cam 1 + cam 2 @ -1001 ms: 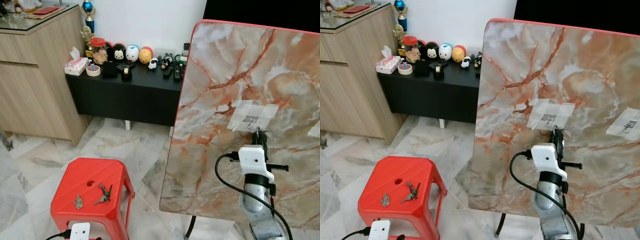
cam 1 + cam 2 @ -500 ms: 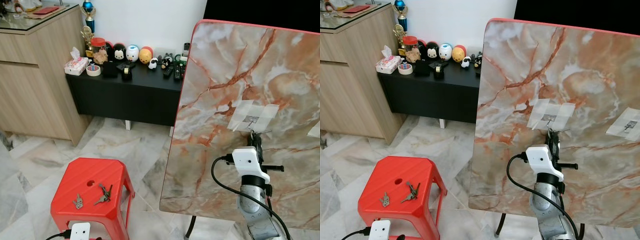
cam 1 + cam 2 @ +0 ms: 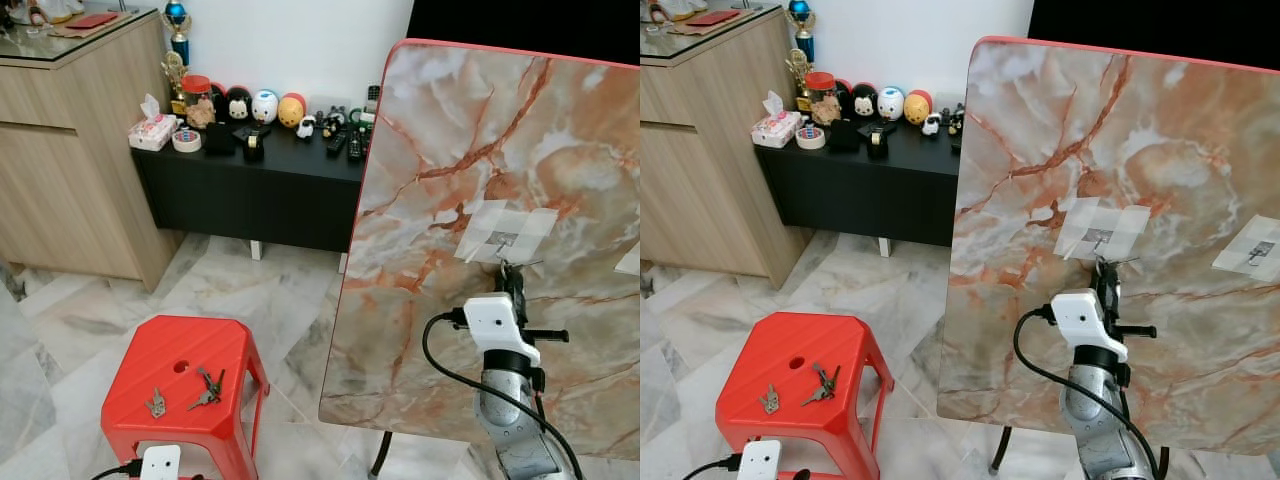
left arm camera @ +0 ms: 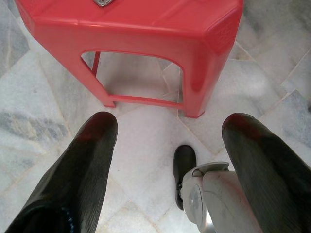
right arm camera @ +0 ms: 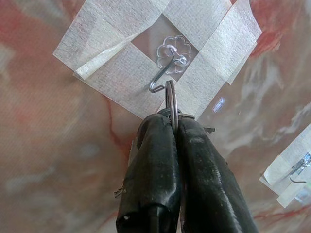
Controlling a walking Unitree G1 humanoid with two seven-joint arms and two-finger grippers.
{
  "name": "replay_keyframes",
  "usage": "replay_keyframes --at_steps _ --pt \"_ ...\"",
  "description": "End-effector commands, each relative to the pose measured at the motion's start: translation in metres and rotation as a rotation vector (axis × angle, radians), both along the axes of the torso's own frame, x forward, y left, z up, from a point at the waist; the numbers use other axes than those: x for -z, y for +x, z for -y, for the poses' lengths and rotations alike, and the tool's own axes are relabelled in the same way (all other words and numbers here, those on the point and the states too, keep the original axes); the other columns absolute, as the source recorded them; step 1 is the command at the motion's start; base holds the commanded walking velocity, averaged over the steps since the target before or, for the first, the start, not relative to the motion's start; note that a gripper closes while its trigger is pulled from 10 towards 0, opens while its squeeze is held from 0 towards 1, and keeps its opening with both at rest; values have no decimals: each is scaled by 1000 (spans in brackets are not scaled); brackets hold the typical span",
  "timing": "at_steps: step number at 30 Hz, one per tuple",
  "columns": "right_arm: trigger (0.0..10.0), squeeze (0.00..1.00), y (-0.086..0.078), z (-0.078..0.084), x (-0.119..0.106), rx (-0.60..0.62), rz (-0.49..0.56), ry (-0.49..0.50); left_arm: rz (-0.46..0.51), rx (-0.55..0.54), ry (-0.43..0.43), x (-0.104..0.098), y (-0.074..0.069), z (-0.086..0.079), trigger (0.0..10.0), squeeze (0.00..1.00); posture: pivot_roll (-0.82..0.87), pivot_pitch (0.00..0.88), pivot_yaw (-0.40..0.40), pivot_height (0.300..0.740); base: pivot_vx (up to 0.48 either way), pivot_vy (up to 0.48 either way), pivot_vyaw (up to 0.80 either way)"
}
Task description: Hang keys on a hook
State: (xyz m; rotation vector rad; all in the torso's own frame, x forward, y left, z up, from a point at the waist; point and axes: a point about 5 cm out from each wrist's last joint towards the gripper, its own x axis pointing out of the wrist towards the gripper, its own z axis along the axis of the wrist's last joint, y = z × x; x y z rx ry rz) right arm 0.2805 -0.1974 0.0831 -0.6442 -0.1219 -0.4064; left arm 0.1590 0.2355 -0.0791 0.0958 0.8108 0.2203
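A clear metal hook is taped with white tape onto the upright marbled board. My right gripper is shut on a key ring and holds it just beside the hook's bent tip. In the eye views the same gripper stands right under the taped hook. Two more bunches of keys lie on the red plastic stool. My left gripper hangs open low beside the stool, with nothing between its fingers.
A second taped hook sits further right on the board. A black low table with toys and remotes stands against the wall, a wooden cabinet to its left. Marble floor lies between stool and table.
My right gripper has dropped slightly and shifted a little left with the key ring, now just under the hook. The left arm has not moved.
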Motion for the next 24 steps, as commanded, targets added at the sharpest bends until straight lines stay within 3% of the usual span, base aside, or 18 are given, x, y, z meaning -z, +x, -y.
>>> replay_keyframes --at_steps 1,12,24 --pt "10000 0 3 3 -4 11 10 -6 -1 8 -6 1 1 4 10000 0 73 0 -115 740 0 0 0" --pt "10000 0 2 7 -7 56 46 14 -1 6 -7 1 0 4 10000 0 75 0 -116 740 0 0 0" --pt "10000 0 7 6 -4 52 2 6 -2 8 -6 1 1 4 10000 0 75 0 -115 740 0 0 0"
